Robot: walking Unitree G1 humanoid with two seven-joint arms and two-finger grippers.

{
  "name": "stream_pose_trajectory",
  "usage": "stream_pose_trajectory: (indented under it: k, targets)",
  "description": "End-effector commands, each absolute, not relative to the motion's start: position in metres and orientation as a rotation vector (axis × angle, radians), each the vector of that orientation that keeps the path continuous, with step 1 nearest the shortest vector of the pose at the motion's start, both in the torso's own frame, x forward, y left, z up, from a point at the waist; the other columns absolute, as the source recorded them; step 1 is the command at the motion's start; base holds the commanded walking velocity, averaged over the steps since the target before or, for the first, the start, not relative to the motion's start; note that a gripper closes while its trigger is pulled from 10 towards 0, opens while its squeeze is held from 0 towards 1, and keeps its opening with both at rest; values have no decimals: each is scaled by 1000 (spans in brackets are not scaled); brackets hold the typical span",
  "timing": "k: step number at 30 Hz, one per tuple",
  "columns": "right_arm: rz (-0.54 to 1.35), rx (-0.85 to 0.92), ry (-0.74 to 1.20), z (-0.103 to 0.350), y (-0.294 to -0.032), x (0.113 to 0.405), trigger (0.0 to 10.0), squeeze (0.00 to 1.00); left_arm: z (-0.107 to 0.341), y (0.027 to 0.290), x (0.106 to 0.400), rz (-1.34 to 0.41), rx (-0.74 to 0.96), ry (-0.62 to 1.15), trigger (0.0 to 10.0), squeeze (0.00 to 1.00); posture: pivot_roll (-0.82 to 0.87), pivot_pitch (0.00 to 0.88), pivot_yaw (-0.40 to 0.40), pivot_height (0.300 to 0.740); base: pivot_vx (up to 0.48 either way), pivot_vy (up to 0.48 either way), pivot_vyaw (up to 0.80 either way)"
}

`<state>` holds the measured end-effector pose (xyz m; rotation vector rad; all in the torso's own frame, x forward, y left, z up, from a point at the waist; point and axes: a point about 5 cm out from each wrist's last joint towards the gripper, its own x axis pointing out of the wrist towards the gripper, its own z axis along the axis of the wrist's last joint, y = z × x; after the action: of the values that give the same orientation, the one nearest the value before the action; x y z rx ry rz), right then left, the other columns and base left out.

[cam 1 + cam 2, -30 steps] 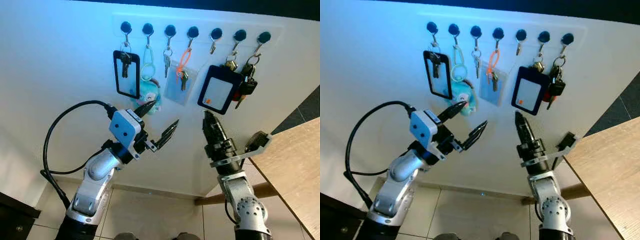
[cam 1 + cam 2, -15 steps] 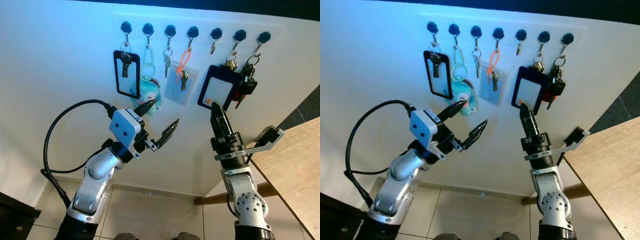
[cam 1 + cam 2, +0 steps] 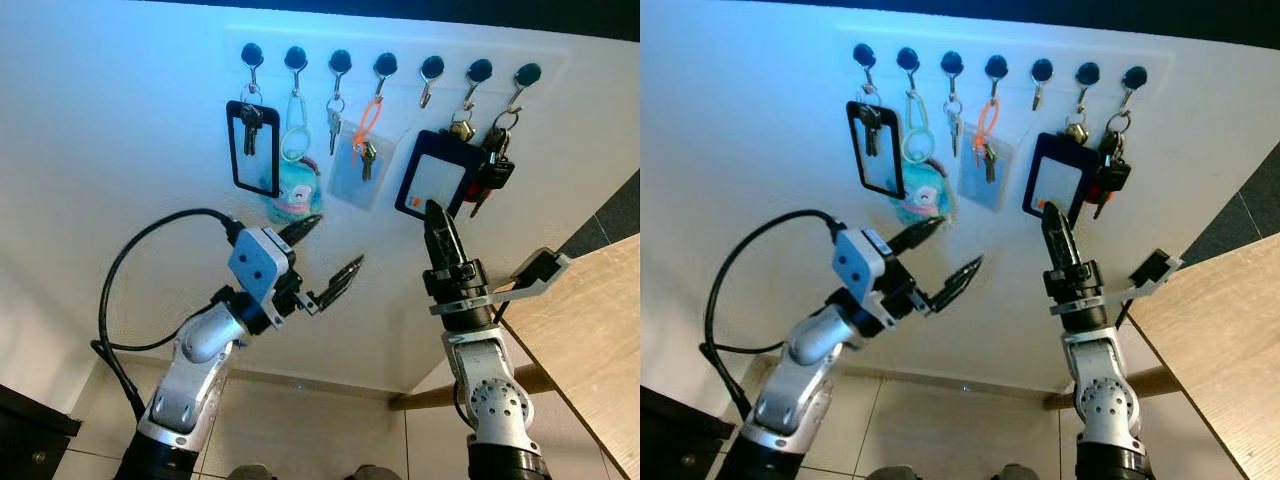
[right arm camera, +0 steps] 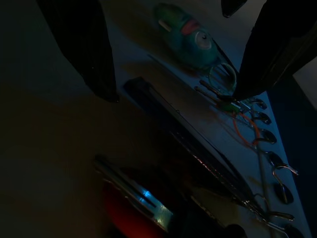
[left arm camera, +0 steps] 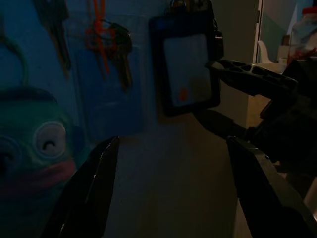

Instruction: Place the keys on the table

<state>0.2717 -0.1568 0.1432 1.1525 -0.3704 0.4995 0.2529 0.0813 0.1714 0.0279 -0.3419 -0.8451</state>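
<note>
Several key sets hang from a row of black hooks (image 3: 386, 65) on the white wall. From the left: a black card holder with keys (image 3: 252, 145), a teal plush fish (image 3: 293, 188) on a green clip, a single key (image 3: 334, 125), a clear pouch (image 3: 362, 165) on an orange loop, a second black card holder (image 3: 437, 187), and a dark car-key bunch (image 3: 495, 172). My right gripper (image 3: 493, 232) is open, one fingertip just below the second card holder. My left gripper (image 3: 337, 241) is open below the plush, holding nothing.
A wooden table (image 3: 590, 340) juts in at the right, its edge close beside my right arm. One hook (image 3: 431, 69) carries no keys. A tiled floor (image 3: 300, 430) lies below. A black cable (image 3: 130, 270) loops off my left arm.
My right gripper has risen toward the second black card holder and its fingers have spread wider. My left gripper has shifted slightly right and down, away from the plush.
</note>
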Motion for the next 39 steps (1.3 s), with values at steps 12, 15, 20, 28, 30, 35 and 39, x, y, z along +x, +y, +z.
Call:
stream_pose_trajectory:
  k: [12, 15, 20, 28, 30, 35, 39]
  targets:
    - [580, 1240, -407, 152, -143, 269, 3608, 0, 177, 77, 254, -859, 19, -362, 10000, 0, 95, 67, -29, 740, 0, 0, 0]
    - [567, 1246, -407, 150, -145, 270, 2078, 0, 178, 77, 254, -856, 21, -363, 10000, 0, 95, 67, -26, 740, 0, 0, 0]
    - [555, 1258, -408, 150, -147, 271, 0, 0, 178, 78, 254, -853, 25, -365, 10000, 0, 96, 66, -25, 740, 0, 0, 0]
    - [529, 1301, -431, 152, -152, 272, 0, 0, 181, 79, 257, -831, 36, -381, 10000, 0, 96, 70, -24, 740, 0, 0, 0]
    - [529, 1300, -432, 152, -152, 272, 0, 0, 181, 79, 257, -829, 36, -382, 10000, 0, 96, 70, -24, 740, 0, 0, 0]
    - [547, 1305, -445, 159, -151, 272, 0, 0, 182, 81, 258, -805, 45, -396, 10000, 0, 95, 70, -25, 740, 0, 0, 0]
    - [578, 1306, -460, 166, -148, 273, 0, 0, 184, 82, 260, -791, 50, -404, 10000, 0, 94, 70, -26, 740, 0, 0, 0]
